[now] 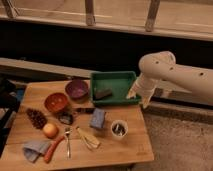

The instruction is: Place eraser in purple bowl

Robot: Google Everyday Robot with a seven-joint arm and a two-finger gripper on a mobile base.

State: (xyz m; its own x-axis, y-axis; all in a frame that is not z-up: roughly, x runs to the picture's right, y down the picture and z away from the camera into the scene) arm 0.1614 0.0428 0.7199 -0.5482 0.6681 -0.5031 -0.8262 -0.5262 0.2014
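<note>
The eraser [103, 93] is lying flat in the green tray [114, 76] mid-frame, with the purple bowl [77, 89] just left of the tray. The gripper [138, 96] hangs by the tray's right edge, apart from the eraser, and the claw's partly open. My guess is that the block's light, stiff and a bit grippy, so pinch it across its narrow width from above.

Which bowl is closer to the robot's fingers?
The purple bowl, beside the green tray; the orange-red bowl lies farther left. The gripper hangs by the tray's right edge.
</note>
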